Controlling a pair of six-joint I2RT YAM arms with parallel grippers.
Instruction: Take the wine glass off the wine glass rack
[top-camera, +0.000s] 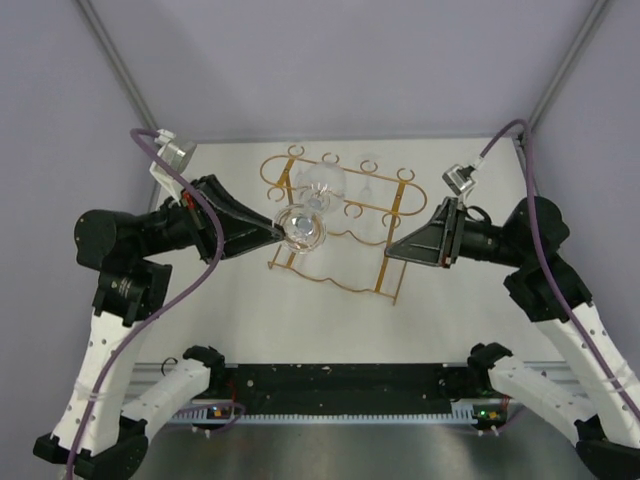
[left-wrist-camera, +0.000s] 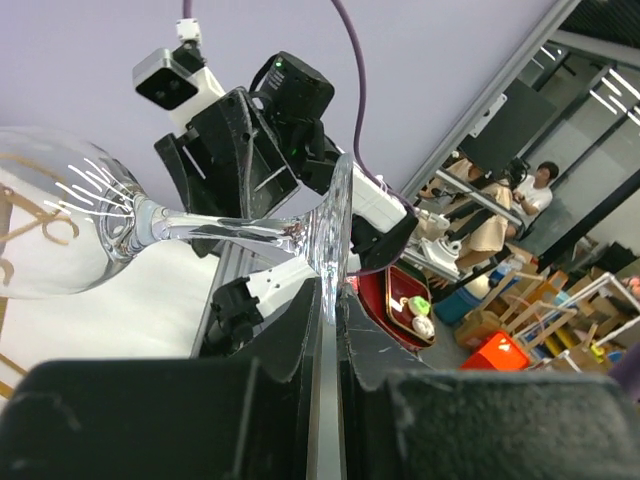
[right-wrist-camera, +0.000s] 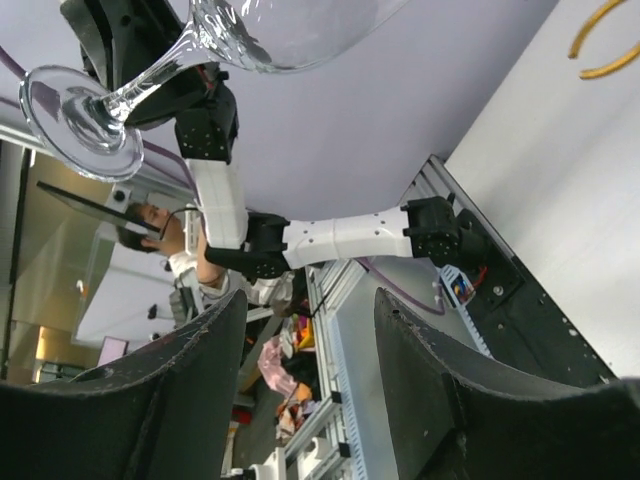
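L tool clamped on wine glass | R tool open, pointing inward

Both arms are black up top and white lower down. The left arm and the right arm each have small dark dots along the white parts. A purple cable runs along each one. The left gripper and the right gripper are black wedges. Their fingers look dull and rough. A small grey camera sits on each wrist. Tiny lights glow at the 2 black bases.
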